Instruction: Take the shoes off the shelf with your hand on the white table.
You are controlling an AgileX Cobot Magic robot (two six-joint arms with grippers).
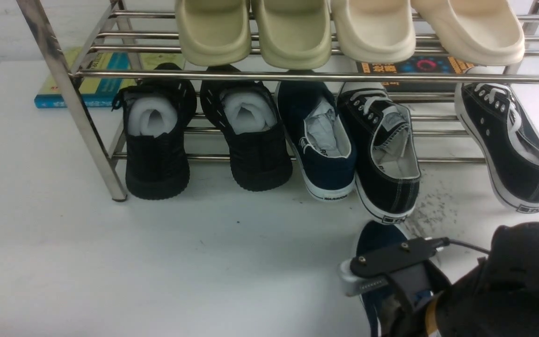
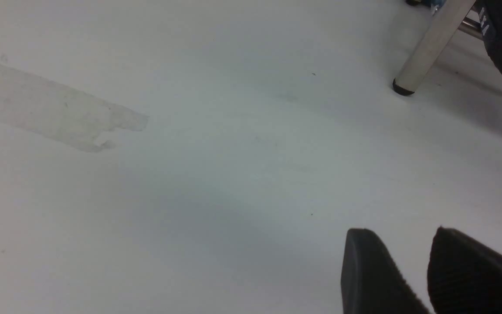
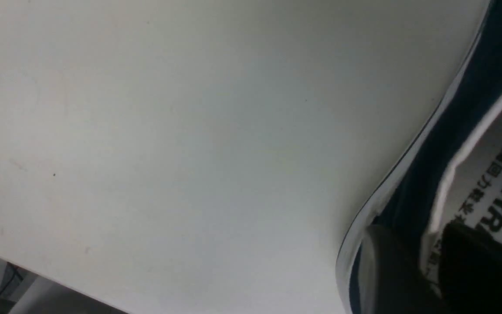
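One navy slip-on shoe (image 1: pixel 324 140) with paper stuffing stands on the lower tier of the steel shelf (image 1: pixel 269 75), heel toward me. The other navy shoe (image 1: pixel 376 238) lies on the white table (image 1: pixel 204 262) in front of the shelf, at the right. My right gripper (image 1: pixel 393 285) is on it. In the right wrist view the gripper (image 3: pixel 425 248) is partly open at the shoe's side wall (image 3: pixel 447 144), one finger outside and one inside. My left gripper (image 2: pixel 401 244) is open and empty over bare table (image 2: pixel 216 183), out of the front view.
Two black knit shoes (image 1: pixel 157 140) and two black lace-up sneakers (image 1: pixel 384 150) share the lower tier. Cream slippers (image 1: pixel 293 32) sit on top. Books (image 1: pixel 96 79) lie behind. A shelf leg (image 2: pixel 425 48) stands ahead of the left gripper. Scuff streaks (image 1: pixel 433 210) mark the table.
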